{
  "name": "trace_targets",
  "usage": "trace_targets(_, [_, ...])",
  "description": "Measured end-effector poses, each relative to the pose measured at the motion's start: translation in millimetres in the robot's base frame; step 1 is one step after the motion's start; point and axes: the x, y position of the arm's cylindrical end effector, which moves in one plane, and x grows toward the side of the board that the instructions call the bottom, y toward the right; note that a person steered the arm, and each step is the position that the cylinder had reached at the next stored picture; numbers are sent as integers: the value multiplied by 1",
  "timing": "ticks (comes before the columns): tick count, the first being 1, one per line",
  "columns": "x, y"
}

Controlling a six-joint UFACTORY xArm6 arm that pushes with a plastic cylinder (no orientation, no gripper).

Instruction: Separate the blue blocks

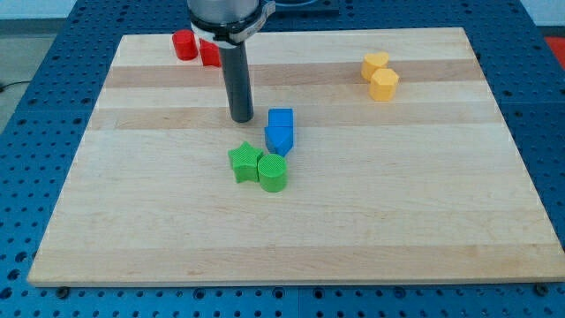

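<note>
Green star (244,162) touching green cylinder (274,174); red blocks (184,44) (top left); yellow blocks (383,83)

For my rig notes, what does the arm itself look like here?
A straight, dark grey cylindrical rod hangs from a wider silver-grey metal collar at the view's top. My tip is blunt and round, with no visible markings. Dark cables show beside the collar.

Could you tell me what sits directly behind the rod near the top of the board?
Two red blocks sit there near the wooden board's top edge; the rod covers part of the right one, hiding its shape. My tip rests left of the touching blue blocks.
</note>
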Motion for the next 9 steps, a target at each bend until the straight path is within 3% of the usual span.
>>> trace_targets(6, [10,-31])
trace_targets(7, [17,-20])
trace_targets(9, [16,81])
